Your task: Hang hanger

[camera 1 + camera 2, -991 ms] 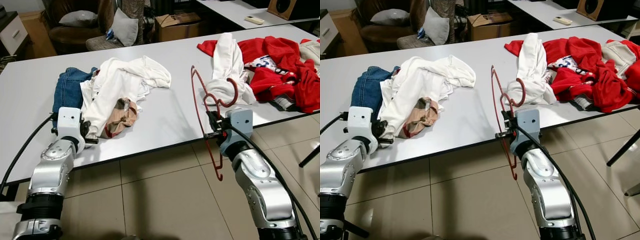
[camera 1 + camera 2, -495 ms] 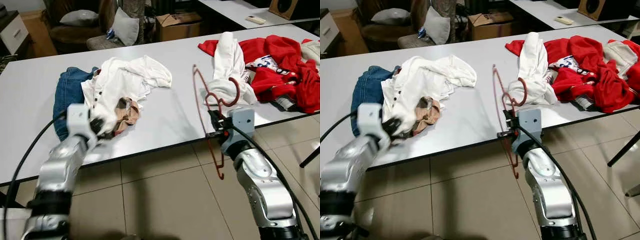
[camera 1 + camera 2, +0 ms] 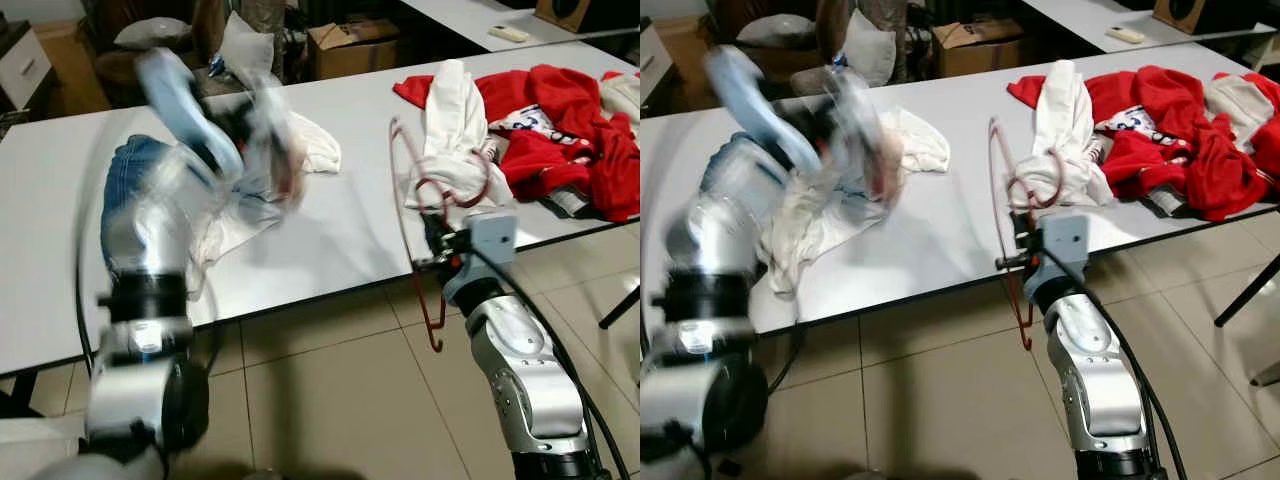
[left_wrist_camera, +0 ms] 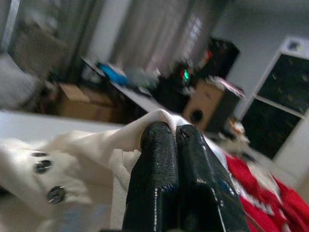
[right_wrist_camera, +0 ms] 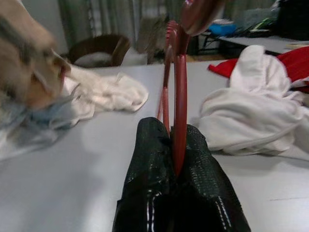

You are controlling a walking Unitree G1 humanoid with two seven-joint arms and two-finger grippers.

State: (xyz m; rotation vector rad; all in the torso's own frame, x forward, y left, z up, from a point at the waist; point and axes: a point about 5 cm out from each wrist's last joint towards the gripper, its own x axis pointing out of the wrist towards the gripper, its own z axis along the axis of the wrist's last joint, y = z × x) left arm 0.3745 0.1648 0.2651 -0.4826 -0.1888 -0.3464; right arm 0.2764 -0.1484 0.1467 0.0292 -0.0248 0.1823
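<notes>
Left eye view shows the right claw (image 3: 437, 243) clamped on the red hanger (image 3: 405, 215), held upright at the table (image 3: 340, 240) edge, while the blurred left claw (image 4: 170, 140) lifts a pinched white shirt (image 4: 72, 159) above the table.

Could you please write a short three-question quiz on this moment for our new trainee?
1. True or false: the right gripper is shut on the red hanger.
2. What does the left gripper pinch? A) blue jeans B) white shirt C) red garment
3. Fill in: the red clothes lie on the robot's ____ side of the table.

Key:
1. True; the hanger's wire sits between the closed fingers.
2. B; the white shirt, with its buttons, is clamped at the fingertips.
3. Right.
</notes>
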